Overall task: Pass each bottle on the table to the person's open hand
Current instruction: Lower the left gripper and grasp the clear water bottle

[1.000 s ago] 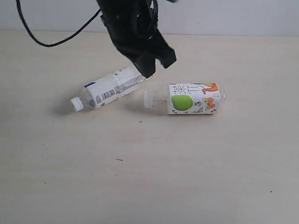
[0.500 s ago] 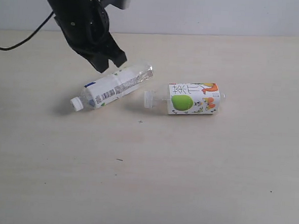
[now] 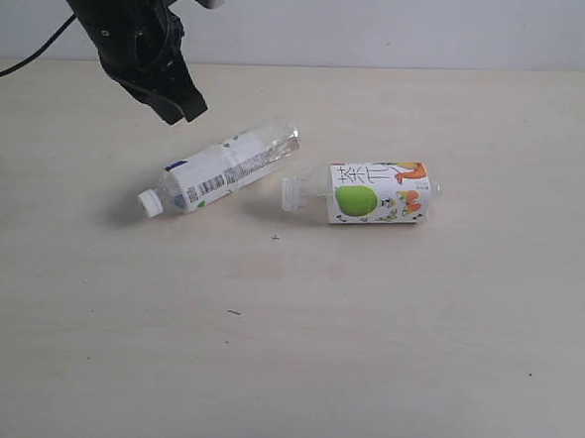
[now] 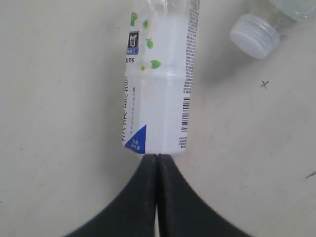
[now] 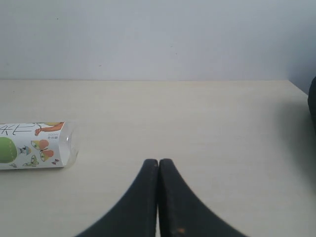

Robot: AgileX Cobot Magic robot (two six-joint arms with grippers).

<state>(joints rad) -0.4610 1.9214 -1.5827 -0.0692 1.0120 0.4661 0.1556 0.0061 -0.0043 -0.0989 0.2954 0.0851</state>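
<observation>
Two clear bottles lie on their sides on the pale table. One has a white cap and a white and green label, lying at a slant left of centre. The short one with the green-apple and orange label lies right of it, cap toward the first; that cap also shows in the left wrist view. My left gripper hangs shut and empty above and left of the white-labelled bottle. My right gripper is shut and empty, low over bare table, the short bottle off to its side. No hand is in view.
A black cable trails from the left arm across the table's far left. A pale wall rises behind the table's far edge. Small dark specks dot the tabletop.
The left arm has swung to the left and up, away from the far end of the white-labelled bottle. Both bottles lie where they were.
</observation>
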